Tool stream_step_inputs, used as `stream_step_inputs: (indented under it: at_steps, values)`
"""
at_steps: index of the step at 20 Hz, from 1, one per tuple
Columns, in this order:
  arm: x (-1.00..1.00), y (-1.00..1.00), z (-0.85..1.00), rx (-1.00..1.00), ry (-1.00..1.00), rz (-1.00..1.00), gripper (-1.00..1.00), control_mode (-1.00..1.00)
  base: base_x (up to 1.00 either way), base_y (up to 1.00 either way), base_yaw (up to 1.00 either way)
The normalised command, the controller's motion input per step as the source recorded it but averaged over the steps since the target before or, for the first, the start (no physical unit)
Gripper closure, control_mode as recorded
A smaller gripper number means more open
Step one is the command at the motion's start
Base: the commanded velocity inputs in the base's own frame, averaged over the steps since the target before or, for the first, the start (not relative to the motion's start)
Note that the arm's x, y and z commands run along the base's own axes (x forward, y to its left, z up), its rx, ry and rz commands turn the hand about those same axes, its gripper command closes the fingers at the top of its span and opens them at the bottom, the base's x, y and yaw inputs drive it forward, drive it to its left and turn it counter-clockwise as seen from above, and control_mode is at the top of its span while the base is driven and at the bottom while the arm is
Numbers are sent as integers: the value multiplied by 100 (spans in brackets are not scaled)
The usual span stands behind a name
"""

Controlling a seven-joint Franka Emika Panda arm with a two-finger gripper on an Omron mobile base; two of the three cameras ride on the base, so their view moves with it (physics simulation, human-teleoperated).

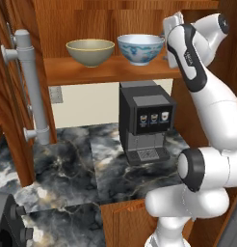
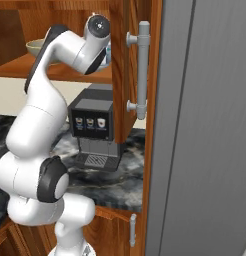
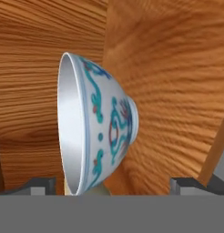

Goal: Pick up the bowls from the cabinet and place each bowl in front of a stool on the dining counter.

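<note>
White bowl (image 1: 140,48): sits upright on the cabinet shelf (image 1: 82,71), right of the beige bowl (image 1: 90,51), the two near but apart; my hand view is rolled, so there it looks tipped on its side
Claw (image 1: 171,25): mine, level with the white bowl and just to its right, jaws wide apart, gripping nothing
Handling: I judge it stiff, glazed and slippery, fairly light, and likely to chip if knocked
Hold: I think the rim wall is best, one finger inside, one outside; the rounded belly would slip
In the way: the cabinet's side wall is close on my right, the beige bowl is on the far side
Below: coffee machine (image 1: 145,121) on the marbled desk (image 1: 67,169), right under the shelf edge
Door (image 2: 137,70): stands open beside my arm
</note>
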Motion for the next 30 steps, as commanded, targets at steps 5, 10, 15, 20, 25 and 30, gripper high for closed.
stream_step_inputs:
  at_steps: [5,10,15,20,25,30]
  values:
    - [27,4,-2,0,1,0,-100,-100,0,0,0]
    - [21,7,0,0,7,0,-100,-100,0,0,0]
    - [17,5,0,0,6,0,-100,-100,0,0,0]
    - [20,3,0,0,4,0,-100,-100,0,0,0]
    - [20,3,0,0,3,0,-100,-100,0,0,0]
    - [15,7,-13,0,1,0,-100,-100,0,0,0]
